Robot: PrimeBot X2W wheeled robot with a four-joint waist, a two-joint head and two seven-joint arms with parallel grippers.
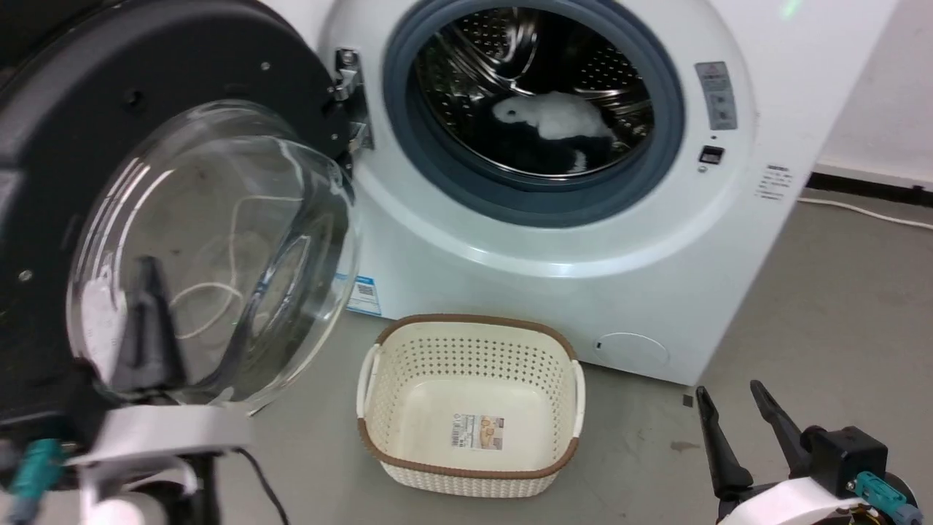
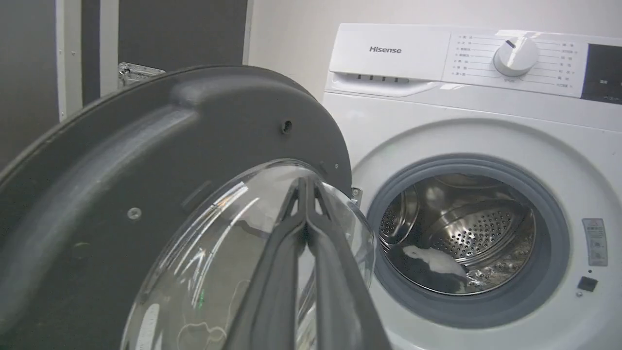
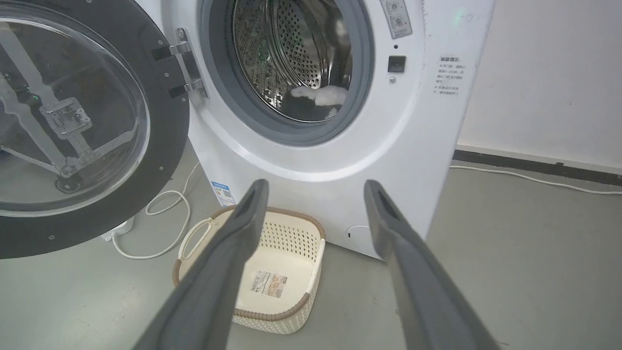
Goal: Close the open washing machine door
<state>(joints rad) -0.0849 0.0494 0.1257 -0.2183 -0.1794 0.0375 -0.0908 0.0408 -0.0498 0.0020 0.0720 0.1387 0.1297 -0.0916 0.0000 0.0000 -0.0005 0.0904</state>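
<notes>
Over grey floor [image 1: 838, 306], washing machine door [image 1: 219, 219] stands just before left gripper [image 2: 304, 187].

Laundry corner: washing machine [image 1: 583, 240], basket [image 1: 470, 405].

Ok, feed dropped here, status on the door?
Left gripper shut, at the washing machine door glass. Right gripper open, clear. Door wide open. Basket on floor in front.

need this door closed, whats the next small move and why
Probably bring the left gripper round the free edge of the washing machine door to its outer face: it sits shut on the glass-bowl side, where a push would only open the door wider.
</notes>
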